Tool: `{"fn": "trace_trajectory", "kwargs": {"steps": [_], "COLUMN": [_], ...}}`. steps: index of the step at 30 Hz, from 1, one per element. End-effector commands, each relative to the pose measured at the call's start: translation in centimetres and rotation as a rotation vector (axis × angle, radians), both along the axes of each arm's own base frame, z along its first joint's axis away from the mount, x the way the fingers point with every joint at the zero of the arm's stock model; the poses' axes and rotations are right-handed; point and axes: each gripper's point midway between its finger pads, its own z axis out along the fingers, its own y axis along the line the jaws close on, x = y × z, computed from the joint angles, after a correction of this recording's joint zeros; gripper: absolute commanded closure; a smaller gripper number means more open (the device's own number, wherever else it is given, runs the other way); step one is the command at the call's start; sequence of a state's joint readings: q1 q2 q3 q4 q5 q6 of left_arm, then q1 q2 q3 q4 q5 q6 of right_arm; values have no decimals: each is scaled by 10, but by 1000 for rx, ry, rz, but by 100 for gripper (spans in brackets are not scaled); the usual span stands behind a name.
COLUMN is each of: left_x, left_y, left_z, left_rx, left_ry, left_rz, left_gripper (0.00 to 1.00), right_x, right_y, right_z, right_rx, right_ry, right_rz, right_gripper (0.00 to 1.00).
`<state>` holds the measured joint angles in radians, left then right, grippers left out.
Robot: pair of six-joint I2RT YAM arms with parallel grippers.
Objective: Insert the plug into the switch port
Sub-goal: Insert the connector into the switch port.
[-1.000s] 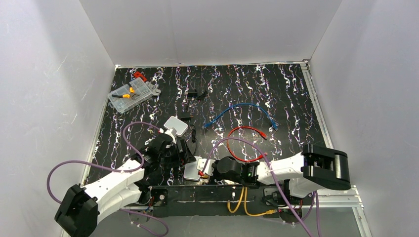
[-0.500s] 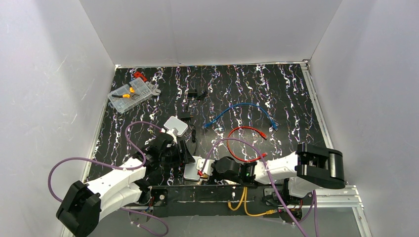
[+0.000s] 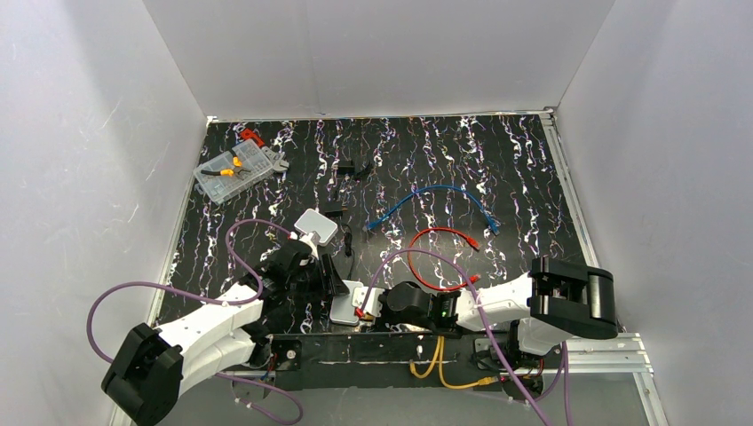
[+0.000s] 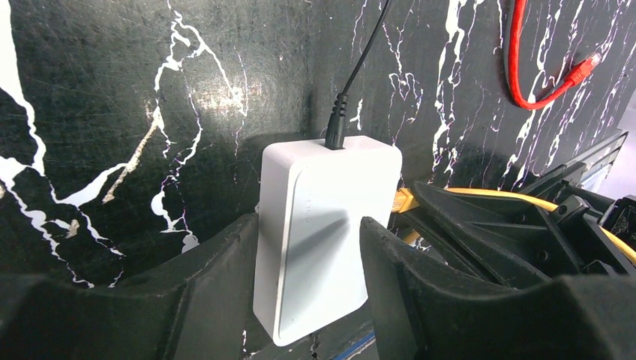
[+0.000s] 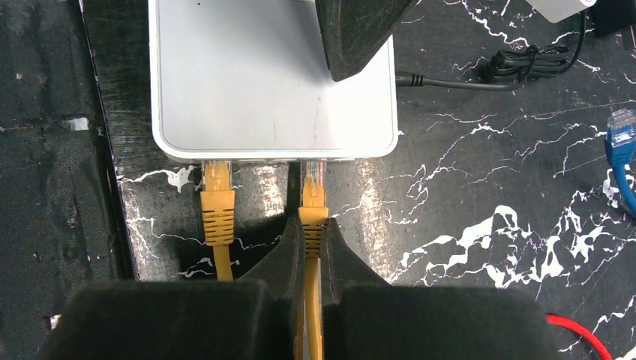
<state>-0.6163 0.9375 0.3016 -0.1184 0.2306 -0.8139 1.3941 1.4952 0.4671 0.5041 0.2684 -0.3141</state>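
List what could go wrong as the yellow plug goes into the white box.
1. The right gripper pinches the yellow plug by its boot, behind the tip at the port; a skewed push might jam or bend it.
2. The left gripper straddles the white box, but how firmly is unclear; if loose, the box may slide away.
3. The second yellow plug sits close beside and could be knocked.

The table (image 3: 533, 177) has a black top with white veins. On it lie a clear parts box (image 3: 238, 169) at the far left, a blue cable (image 3: 439, 187) and a red cable (image 3: 435, 230) in the middle, and a small white box (image 3: 316, 226). The flat pale grey switch (image 4: 322, 232) lies at the near edge.
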Motion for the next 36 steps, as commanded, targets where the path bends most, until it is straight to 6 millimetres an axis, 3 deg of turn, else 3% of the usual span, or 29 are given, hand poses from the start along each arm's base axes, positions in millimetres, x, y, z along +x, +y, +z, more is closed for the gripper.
{"fn": "trace_trajectory", "kwargs": {"steps": [1, 25, 36], "left_x": [-8, -15, -16], "left_y": [5, 2, 4], "left_z": [-9, -17, -18], "left_rx": [17, 11, 19], "left_ry": [27, 56, 56], "left_rz": [-8, -57, -58], "left_gripper": [50, 57, 53], "right_x": [1, 9, 13], "right_y": [17, 28, 28], "right_z": [14, 39, 43], "right_rx": [70, 125, 113], "right_ry": [-2, -60, -75], "right_rz": [11, 5, -5], "right_gripper": [99, 99, 99]}}
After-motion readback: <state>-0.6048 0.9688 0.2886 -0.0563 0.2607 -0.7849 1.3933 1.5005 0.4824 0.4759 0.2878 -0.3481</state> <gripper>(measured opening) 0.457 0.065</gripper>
